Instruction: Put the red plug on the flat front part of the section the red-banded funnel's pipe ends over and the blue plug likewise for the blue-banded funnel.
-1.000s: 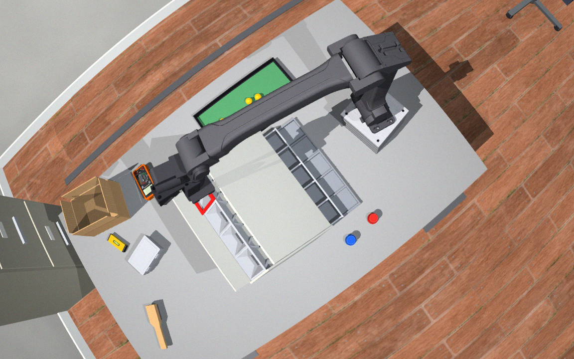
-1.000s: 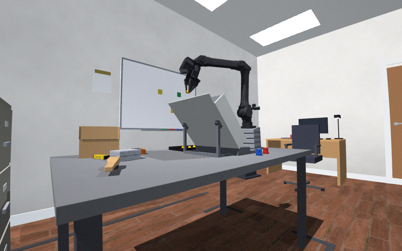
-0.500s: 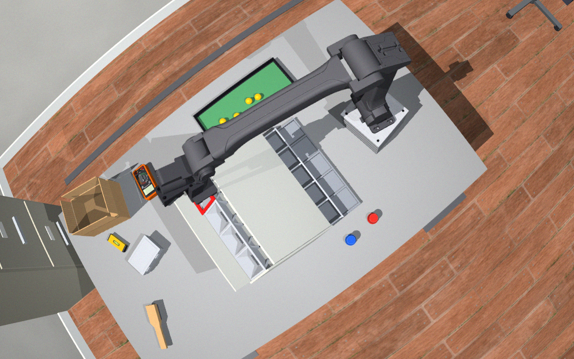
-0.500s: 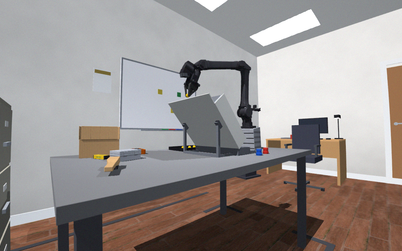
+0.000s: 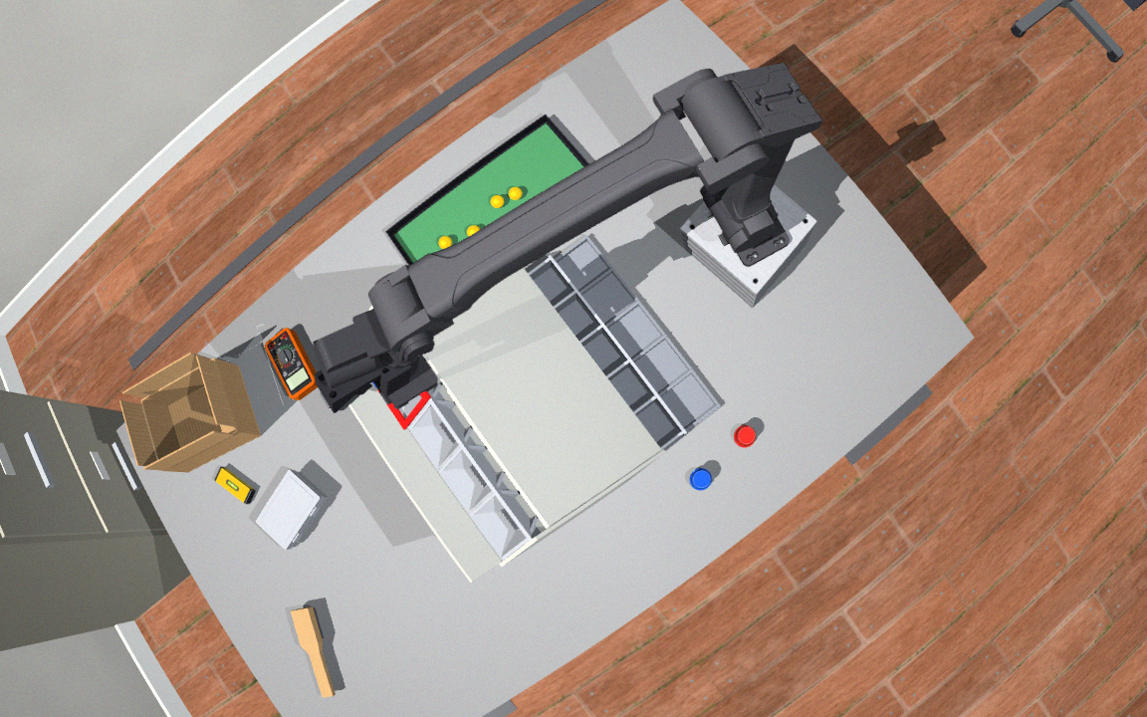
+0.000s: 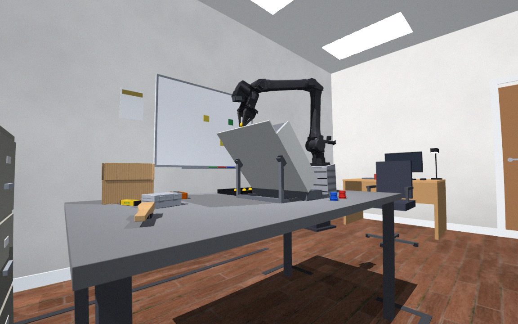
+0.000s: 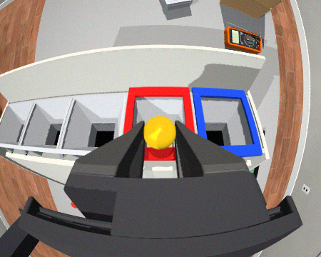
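Observation:
My gripper [image 7: 160, 127] [image 6: 241, 123] is shut on a yellow marble [image 7: 159, 131] [image 6: 240, 124] and holds it close above the red-banded funnel [image 7: 131, 107] [image 5: 401, 417]. The blue-banded funnel [image 7: 250, 121] sits right beside it at the end of the funnel row. The sloped cover [image 5: 542, 383] [image 6: 261, 157] hides the pipes. The row of sections [image 5: 626, 343] lies at the cover's low end. The red plug [image 5: 744, 435] [image 6: 341, 194] and the blue plug [image 5: 700, 478] [image 6: 333, 195] stand on the table near that row. The green tray [image 5: 524, 164] holds several yellow marbles [image 5: 505, 196].
An orange multimeter [image 5: 291, 360] [image 7: 243, 39], a cardboard box [image 5: 188, 411] [image 6: 127, 182], a small yellow tool [image 5: 234, 482], a grey case [image 5: 289, 508] and a wooden block [image 5: 314, 646] lie on the table beyond the funnel end. A filing cabinet [image 5: 16, 499] stands off the table.

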You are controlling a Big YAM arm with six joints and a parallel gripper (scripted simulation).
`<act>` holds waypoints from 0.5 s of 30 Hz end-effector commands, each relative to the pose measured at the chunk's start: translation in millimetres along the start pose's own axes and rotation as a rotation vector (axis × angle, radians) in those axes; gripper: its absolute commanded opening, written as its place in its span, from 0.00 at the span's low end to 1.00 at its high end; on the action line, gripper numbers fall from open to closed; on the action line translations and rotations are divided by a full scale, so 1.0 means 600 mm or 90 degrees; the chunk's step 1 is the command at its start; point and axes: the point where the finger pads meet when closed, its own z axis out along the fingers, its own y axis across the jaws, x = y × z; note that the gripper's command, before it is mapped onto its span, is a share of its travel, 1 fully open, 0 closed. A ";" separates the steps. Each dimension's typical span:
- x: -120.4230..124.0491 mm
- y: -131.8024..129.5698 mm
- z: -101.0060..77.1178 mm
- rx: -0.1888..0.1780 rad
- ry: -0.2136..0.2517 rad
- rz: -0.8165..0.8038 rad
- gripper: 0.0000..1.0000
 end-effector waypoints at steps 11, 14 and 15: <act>-0.019 0.003 -0.014 0.001 -0.019 0.000 0.00; -0.019 0.003 -0.014 0.001 -0.017 0.000 0.00; -0.019 0.003 -0.014 0.001 -0.017 0.000 0.00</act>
